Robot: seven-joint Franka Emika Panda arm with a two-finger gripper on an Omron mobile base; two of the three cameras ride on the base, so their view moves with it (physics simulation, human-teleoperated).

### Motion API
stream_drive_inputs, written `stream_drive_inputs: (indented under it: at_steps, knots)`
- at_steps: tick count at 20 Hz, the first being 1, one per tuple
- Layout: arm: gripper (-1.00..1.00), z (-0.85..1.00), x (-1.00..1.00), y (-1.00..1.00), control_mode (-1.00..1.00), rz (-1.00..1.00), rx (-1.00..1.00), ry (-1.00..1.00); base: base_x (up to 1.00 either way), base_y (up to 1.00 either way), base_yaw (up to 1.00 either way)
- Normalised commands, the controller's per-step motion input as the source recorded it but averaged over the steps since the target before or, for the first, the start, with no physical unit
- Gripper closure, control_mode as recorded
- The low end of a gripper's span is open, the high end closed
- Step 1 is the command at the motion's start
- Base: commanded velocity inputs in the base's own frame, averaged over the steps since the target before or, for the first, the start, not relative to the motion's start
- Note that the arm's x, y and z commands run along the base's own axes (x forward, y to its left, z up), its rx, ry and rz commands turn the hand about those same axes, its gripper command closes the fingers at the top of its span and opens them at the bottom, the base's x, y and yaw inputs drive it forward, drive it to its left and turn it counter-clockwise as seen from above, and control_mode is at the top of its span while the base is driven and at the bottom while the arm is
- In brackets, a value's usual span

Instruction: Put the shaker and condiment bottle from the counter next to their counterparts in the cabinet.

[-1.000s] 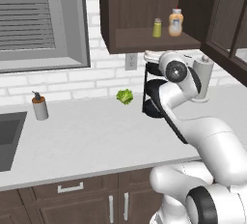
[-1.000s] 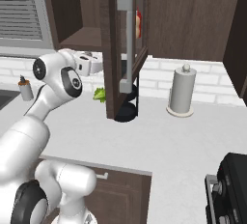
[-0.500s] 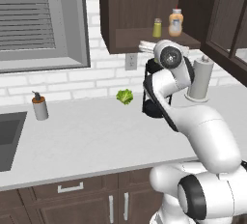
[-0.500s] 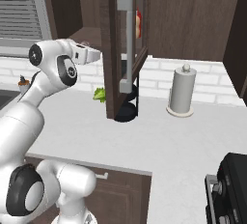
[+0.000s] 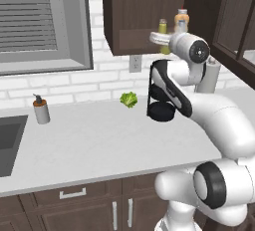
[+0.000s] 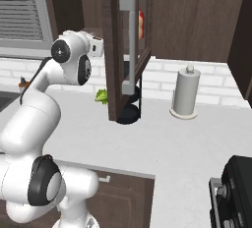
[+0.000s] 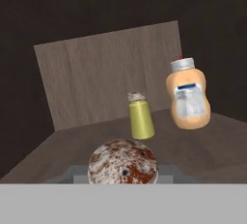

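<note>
Holding the shaker (image 7: 123, 162) in the closed claw (image 7: 123, 179) at the mouth of the cabinet (image 5: 134, 16), I am looking at its speckled cap end-on; it is judging as light, rigid and smooth, so I am keeping the pinch high on its round body. Further right on the shelf, the twin shaker (image 7: 141, 116) is standing upright, and the condiment bottle (image 7: 187, 95) is sitting beside it.
</note>
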Motion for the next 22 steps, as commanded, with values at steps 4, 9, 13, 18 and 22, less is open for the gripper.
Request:
stream_drive_inputs:
  at_steps: [4,9,13,18,22]
  knots:
    - [1.0,0.21,0.08,0.0,-1.0,0.0,0.0,0.0,0.0,0.0,0.0]
    - [1.0,0.4,0.12,0.13,-1.0,0.01,-0.06,0.0,0.0,0.0,0.0]
    - [1.0,0.08,0.0,0.03,-1.0,0.0,-0.05,0.01,0.0,0.0,0.0]
    - [1.0,0.0,0.36,0.0,-1.0,0.0,0.0,0.02,0.0,0.0,0.0]
    - [1.0,-0.03,0.52,0.0,-1.0,0.0,0.0,0.02,0.0,0.0,0.0]
